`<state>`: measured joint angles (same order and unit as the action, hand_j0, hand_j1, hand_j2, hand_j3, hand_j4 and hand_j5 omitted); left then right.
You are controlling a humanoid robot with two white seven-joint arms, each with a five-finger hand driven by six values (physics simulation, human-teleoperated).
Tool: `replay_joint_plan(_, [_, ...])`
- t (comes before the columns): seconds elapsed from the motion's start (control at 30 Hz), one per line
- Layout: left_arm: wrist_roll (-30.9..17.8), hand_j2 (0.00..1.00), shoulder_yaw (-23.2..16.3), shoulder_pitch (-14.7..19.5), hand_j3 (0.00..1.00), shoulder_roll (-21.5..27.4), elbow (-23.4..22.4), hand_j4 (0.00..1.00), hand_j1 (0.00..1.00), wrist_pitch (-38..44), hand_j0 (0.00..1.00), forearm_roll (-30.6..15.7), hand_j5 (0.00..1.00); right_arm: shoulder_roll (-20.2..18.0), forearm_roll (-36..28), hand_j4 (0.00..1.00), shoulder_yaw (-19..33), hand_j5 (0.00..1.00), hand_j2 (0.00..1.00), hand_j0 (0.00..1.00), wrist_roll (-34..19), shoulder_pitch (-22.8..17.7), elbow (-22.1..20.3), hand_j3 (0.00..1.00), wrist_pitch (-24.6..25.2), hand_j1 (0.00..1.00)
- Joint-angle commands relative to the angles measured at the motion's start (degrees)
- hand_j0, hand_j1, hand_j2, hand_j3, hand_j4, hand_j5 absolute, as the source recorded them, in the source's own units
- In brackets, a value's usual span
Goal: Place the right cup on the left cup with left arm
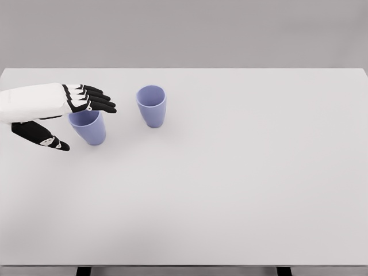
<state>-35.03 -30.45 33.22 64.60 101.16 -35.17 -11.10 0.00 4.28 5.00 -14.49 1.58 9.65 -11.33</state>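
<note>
No text, label, brand, number or sign can be read anywhere in the head view.

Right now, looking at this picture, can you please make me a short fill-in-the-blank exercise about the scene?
1. Two ____ cups stand upright on the table.
2. The left hand hovers over the ____ cup.
3. The right cup is ____ by the hand.
4. The hand's fingers are ____.

Answers: purple; left; untouched; open
</note>
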Motion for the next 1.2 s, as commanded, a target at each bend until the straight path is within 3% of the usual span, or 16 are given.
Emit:
replay_joint_plan(0.0, [0.03, 1.0, 0.04, 0.0, 1.0, 0.0, 0.0, 1.0, 1.0, 0.17, 1.0, -0.32, 1.0, 0.0, -0.06, 1.0, -0.08, 1.0, 1.0, 1.0, -0.1, 0.0, 0.01, 1.0, -0.01, 1.0])
replay_joint_plan(0.13, [0.03, 1.0, 0.04, 7.03, 1.0, -0.35, 0.0, 1.0, 1.0, 0.17, 1.0, -0.67, 1.0, 0.0, 0.03, 1.0, 0.01, 1.0, 1.0, 1.0, 0.08, 0.09, -0.34, 1.0, -0.01, 1.0])
replay_joint_plan(0.2, [0.03, 1.0, -0.31, 8.52, 1.0, -1.84, 0.0, 1.0, 1.0, 0.17, 1.0, -0.68, 1.0, 0.0, 0.03, 1.0, -0.25, 1.0, 1.0, 1.0, 0.08, 0.09, -0.25, 1.0, -0.01, 1.0])
replay_joint_plan(0.23, [0.03, 1.0, -1.8, 9.93, 1.0, -2.81, 0.0, 1.0, 1.0, 0.17, 1.0, -0.68, 1.0, 0.0, 0.03, 1.0, -0.17, 1.0, 1.0, 1.0, 0.08, 0.09, -0.07, 1.0, -0.01, 1.0])
replay_joint_plan(0.3, [0.03, 1.0, -10.32, 13.35, 1.0, -7.03, 0.0, 1.0, 1.0, 0.17, 1.0, -0.59, 1.0, 0.0, 0.03, 1.0, -0.17, 1.0, 1.0, 1.0, 0.08, 0.09, -0.07, 1.0, -0.01, 1.0])
replay_joint_plan(0.33, [0.03, 1.0, -12.62, 14.24, 1.0, -7.73, 0.0, 1.0, 1.0, 0.17, 1.0, -0.41, 1.0, 0.0, 0.03, 1.0, -0.17, 1.0, 1.0, 1.0, 0.08, 0.09, -0.07, 1.0, -0.01, 1.0])
replay_joint_plan(0.4, [0.03, 1.0, -13.59, 16.87, 1.0, -8.0, 0.0, 1.0, 1.0, 0.17, 1.0, -0.76, 1.0, 0.0, 0.03, 1.0, -0.25, 1.0, 1.0, 1.0, 0.08, 0.09, -0.07, 1.0, -0.01, 1.0])
replay_joint_plan(0.6, [0.03, 1.0, -14.64, 18.81, 1.0, -8.96, 0.0, 1.0, 1.0, 0.17, 1.0, -0.94, 1.0, 0.0, 0.03, 1.0, -0.25, 1.0, 1.0, 1.0, 0.08, 0.09, -0.34, 1.0, -0.01, 1.0])
replay_joint_plan(0.7, [0.03, 1.0, -15.08, 19.34, 1.0, -8.97, 0.0, 1.0, 1.0, 0.17, 1.0, -4.01, 1.0, 0.0, 0.03, 1.0, -0.34, 1.0, 1.0, 1.0, 0.08, 0.09, -0.07, 1.0, -0.01, 1.0])
replay_joint_plan(0.8, [0.03, 1.0, -18.15, 21.35, 1.0, -7.38, 0.0, 1.0, 1.0, 0.17, 1.0, -6.74, 1.0, 0.0, 0.03, 1.0, -0.34, 1.0, 1.0, 1.0, 0.08, 0.09, -0.07, 1.0, -0.01, 1.0])
replay_joint_plan(0.87, [0.03, 1.0, -32.81, 31.01, 1.0, -6.94, 0.0, 1.0, 1.0, 0.17, 1.0, -7.0, 1.0, 0.0, 0.03, 1.0, -0.26, 1.0, 1.0, 1.0, 0.08, 0.09, -0.07, 1.0, -0.01, 1.0])
replay_joint_plan(0.93, [0.03, 1.0, -40.47, 37.26, 1.0, -7.47, -0.08, 1.0, 1.0, 0.17, 1.0, -8.85, 1.0, 0.0, 0.03, 1.0, -0.34, 1.0, 1.0, 1.0, 0.08, 0.09, -0.07, 1.0, -0.01, 1.0])
replay_joint_plan(1.0, [0.03, 1.0, -52.51, 45.17, 1.0, -9.4, -0.44, 1.0, 1.0, 0.17, 1.0, -10.78, 1.0, 0.0, 0.03, 1.0, -0.34, 1.0, 1.0, 1.0, 0.08, 0.09, -0.07, 1.0, -0.01, 1.0])
replay_joint_plan(1.03, [0.03, 1.0, -55.59, 47.28, 1.0, -10.19, -1.23, 1.0, 1.0, 0.17, 1.0, -10.96, 1.0, 0.0, 0.03, 1.0, -0.34, 1.0, 1.0, 1.0, 0.08, 0.09, -0.07, 1.0, -0.01, 1.0])
replay_joint_plan(1.17, [0.03, 1.0, -55.78, 51.67, 1.0, -11.6, -1.23, 1.0, 1.0, 0.17, 1.0, -11.31, 1.0, 0.0, 0.03, 1.0, -0.34, 1.0, 1.0, 1.0, 0.08, 0.09, -0.07, 1.0, -0.01, 1.0])
